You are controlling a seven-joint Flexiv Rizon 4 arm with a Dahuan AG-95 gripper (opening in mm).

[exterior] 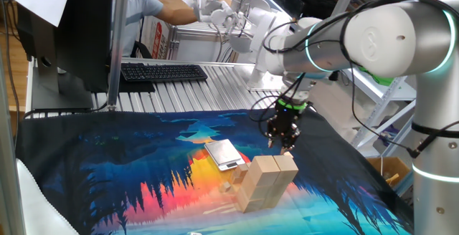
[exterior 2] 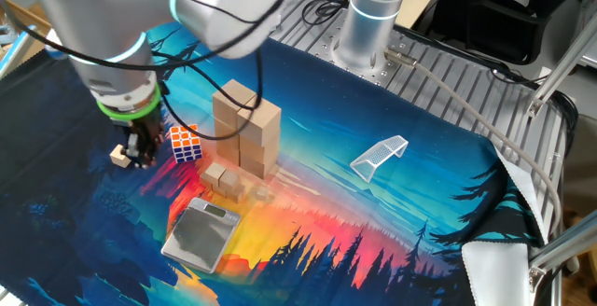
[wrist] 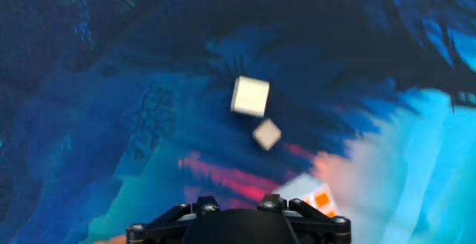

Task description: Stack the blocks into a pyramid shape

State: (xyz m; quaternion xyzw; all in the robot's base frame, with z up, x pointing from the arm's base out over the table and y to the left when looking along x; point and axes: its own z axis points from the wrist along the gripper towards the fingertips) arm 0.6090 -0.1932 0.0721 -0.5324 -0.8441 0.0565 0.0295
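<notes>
Colourful forest-print cloth (exterior: 129,185) covers our table in one fixed view, with a keyboard (exterior: 163,72) behind. Our gripper (exterior: 285,140) points down just behind the stack of blocks (exterior: 265,181), beside the silver scale (exterior: 225,154).

From the other fixed view, the stack of blocks (exterior 2: 245,126) stands mid-cloth, smaller cubes (exterior 2: 222,178) at its foot. Our gripper (exterior 2: 142,150) hangs near a puzzle cube (exterior 2: 185,143), with a small block (exterior 2: 118,156) just beside it. The jaws stand partly apart and hold nothing.

Through the hand view, blurred, two small blocks (wrist: 251,97) lie on the cloth (wrist: 89,88) ahead; our gripper's fingers show at the bottom.
</notes>
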